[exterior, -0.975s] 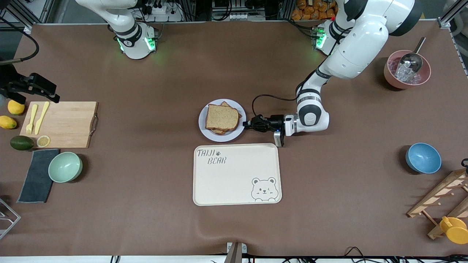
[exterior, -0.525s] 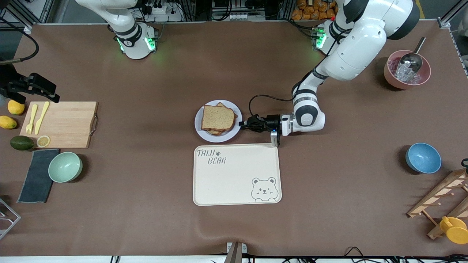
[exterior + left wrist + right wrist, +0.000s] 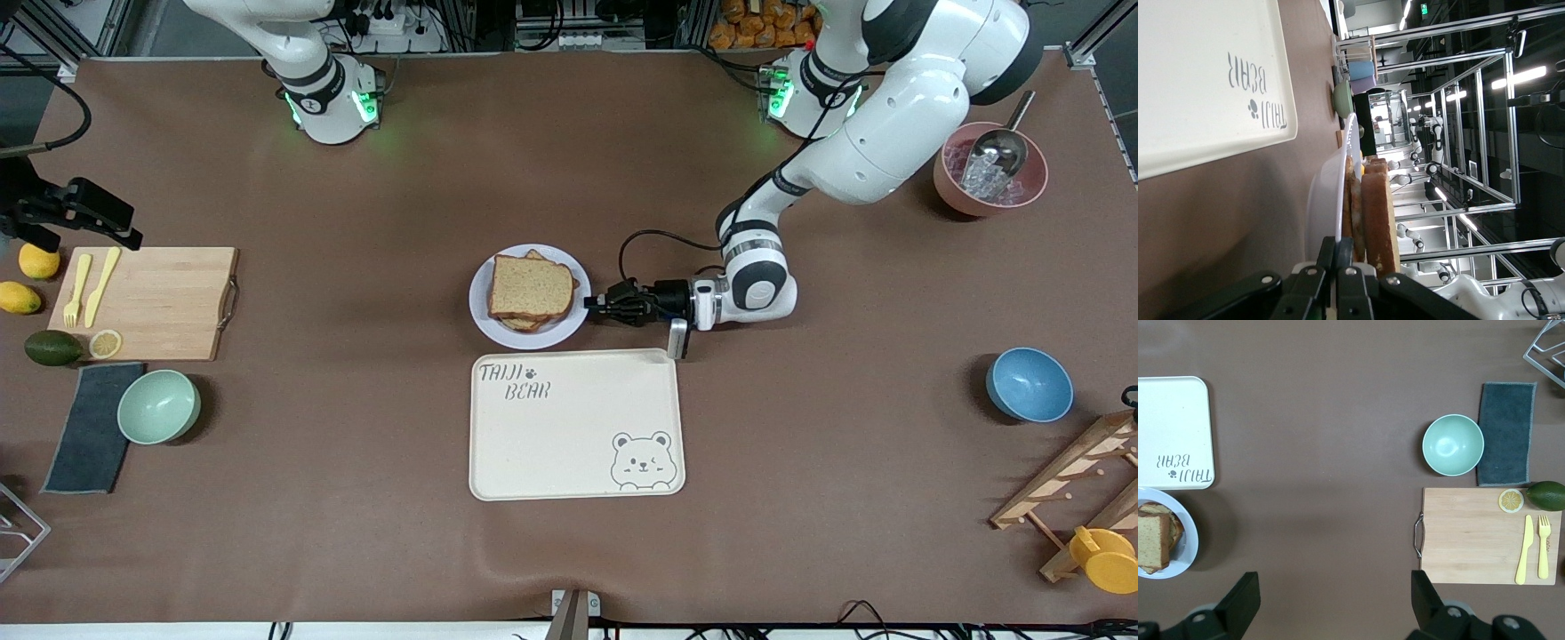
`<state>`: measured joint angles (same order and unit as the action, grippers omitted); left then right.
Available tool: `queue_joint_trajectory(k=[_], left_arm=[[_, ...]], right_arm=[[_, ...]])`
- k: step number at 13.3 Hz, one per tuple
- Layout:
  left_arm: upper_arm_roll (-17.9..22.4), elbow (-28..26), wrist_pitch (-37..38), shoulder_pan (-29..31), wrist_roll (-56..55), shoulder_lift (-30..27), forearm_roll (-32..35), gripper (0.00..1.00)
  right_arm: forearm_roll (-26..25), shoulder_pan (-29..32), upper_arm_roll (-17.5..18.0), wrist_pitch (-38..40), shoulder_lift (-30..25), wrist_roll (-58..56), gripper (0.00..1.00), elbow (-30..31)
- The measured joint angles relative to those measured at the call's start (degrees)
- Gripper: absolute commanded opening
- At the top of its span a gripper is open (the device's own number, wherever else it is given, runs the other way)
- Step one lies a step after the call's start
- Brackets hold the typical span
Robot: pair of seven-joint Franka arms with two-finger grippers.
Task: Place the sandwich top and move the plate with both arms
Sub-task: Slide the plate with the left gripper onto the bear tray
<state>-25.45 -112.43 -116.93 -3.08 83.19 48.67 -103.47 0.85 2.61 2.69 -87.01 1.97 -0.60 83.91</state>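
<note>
Two arms, one clamped on the plate rim

Both grippers show on my feeds. My left gripper [image 3: 594,305] lies low and level at the plate [image 3: 484,316], on the edge toward the left arm's end of the table, its fingers [image 3: 1338,263] pinched tight on the rim. On the plate sits the sandwich, with the top [image 3: 531,288] lying flat on the stack. From the left wrist I see the plate [image 3: 1325,193] edge-on with the slices stacked on it, and the tray [image 3: 1211,73] just beside. That tray [image 3: 576,424] sits nearer the front camera than the plate, close to it. My right gripper [image 3: 1335,603] waits high over the table near the board [image 3: 1471,533], fingers spread wide, holding nothing
</note>
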Motion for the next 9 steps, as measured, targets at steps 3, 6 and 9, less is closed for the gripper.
queue_joint_trajectory(k=[3,6,9], left_arm=[[-0.5,0.3,0.1,0.8,0.0,0.0,0.0,0.0],[-0.8,0.5,0.3,1.8,-0.5,-0.6,0.0,0.0],[-1.0,1.0,0.3,2.8,-3.4,-2.6,0.0,0.0]], right_arm=[[0.0,0.0,0.0,0.0,0.0,0.0,1.0,0.0],[0.0,0.0,0.0,0.1,0.0,0.0,1.0,0.0],[0.0,0.0,0.0,0.1,0.0,0.0,1.0,0.0]])
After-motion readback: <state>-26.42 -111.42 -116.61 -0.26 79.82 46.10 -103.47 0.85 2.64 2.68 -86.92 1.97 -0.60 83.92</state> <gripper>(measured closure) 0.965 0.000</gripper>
